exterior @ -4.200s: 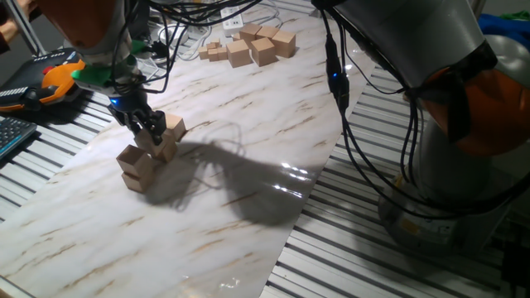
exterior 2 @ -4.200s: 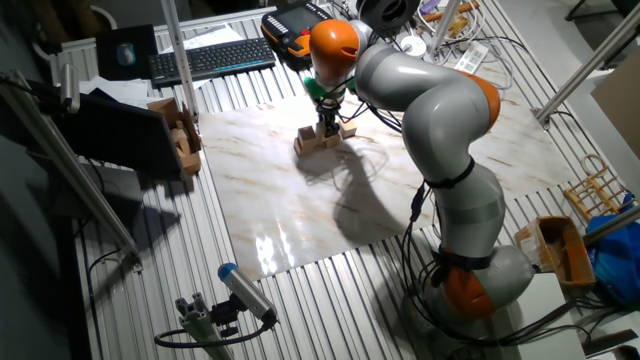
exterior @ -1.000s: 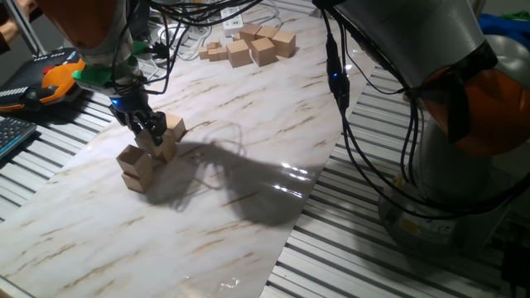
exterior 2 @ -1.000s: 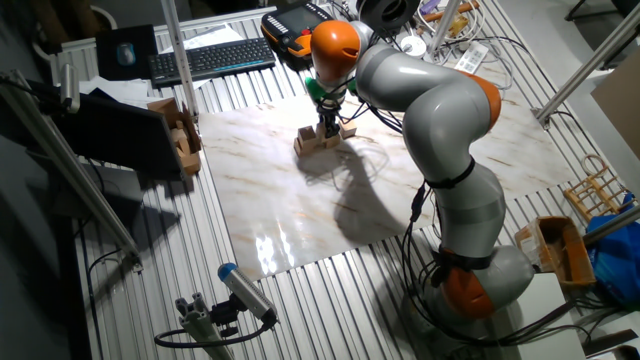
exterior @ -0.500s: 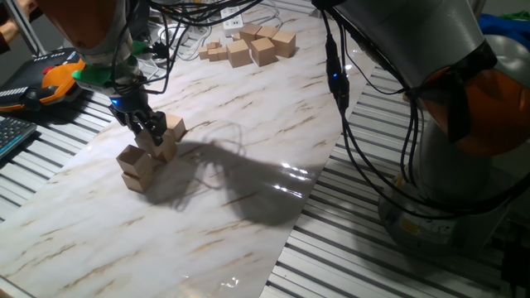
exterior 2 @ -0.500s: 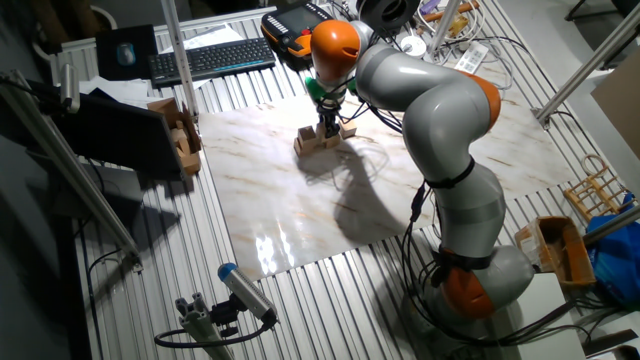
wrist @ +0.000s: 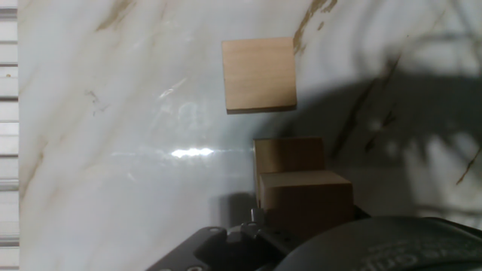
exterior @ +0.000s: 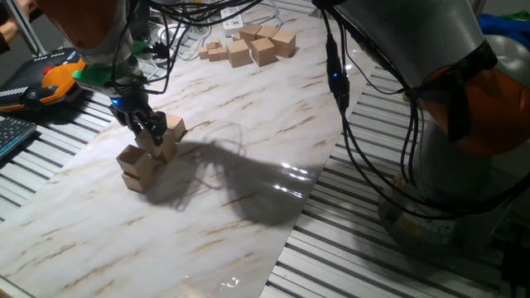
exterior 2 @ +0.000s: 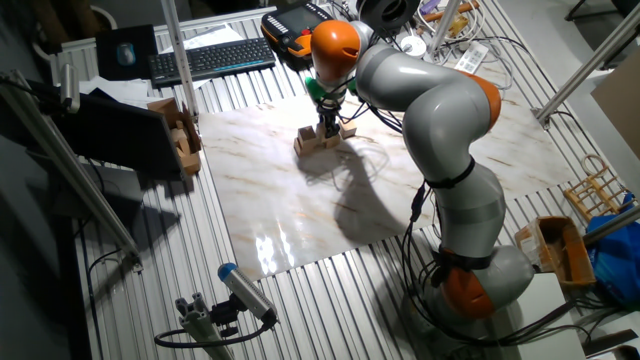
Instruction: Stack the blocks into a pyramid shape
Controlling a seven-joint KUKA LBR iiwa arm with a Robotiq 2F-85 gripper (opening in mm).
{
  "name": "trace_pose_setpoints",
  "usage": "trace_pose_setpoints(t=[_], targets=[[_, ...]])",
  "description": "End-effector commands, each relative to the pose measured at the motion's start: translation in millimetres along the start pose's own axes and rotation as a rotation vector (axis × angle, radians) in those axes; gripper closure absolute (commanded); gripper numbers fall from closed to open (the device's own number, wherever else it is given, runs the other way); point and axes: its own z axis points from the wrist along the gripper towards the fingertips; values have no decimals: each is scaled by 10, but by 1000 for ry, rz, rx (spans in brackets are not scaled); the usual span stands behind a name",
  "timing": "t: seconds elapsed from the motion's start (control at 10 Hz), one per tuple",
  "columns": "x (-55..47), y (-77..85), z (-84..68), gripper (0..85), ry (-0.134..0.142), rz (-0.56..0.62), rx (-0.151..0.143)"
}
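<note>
Down low over a small stepped heap of light-tan wooden cubes [exterior: 149, 153] near the left side of a white marble-patterned table board [exterior: 248, 149]: the dark two-finger gripper [exterior: 149, 130] of the grey-and-orange arm [exterior 2: 430, 110]. Fingers [exterior: 142, 126] pressed in among the upper cubes; whether closed on one or merely beside it, impossible to tell from either fixed view.

From one fixed view, a clear look at the heap's shape: two cubes stacked at the near-left end, further cubes behind and to the right, one of them [exterior: 175, 127] raised beside the fingers. Also a loose cluster of spare tan wooden cubes [exterior: 252, 43] at the far end of the board, well apart.

From the other fixed view, only a tiny tan clump [exterior 2: 322, 137] under the gripper [exterior 2: 327, 128], detail lost, spare cubes hidden by the arm.

From the hand view alone, a look straight down: one tan cube [wrist: 259, 74] lying flat on the marble, lit; nearer the lens, a shadowed cube [wrist: 289, 155] and another [wrist: 305, 197] just above the black hand housing. Fingertips not visible there.
</note>
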Motion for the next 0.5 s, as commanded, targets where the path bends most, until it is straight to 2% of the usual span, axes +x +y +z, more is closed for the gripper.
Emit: trace_pose_setpoints(t=[0.0, 0.2, 0.3, 0.4], targets=[[2, 2, -2, 340, 0, -2, -3], [4, 1, -1, 340, 0, -3, -7], [3, 0, 0, 170, 2, -3, -7], [1, 0, 2, 170, 0, -2, -9]])
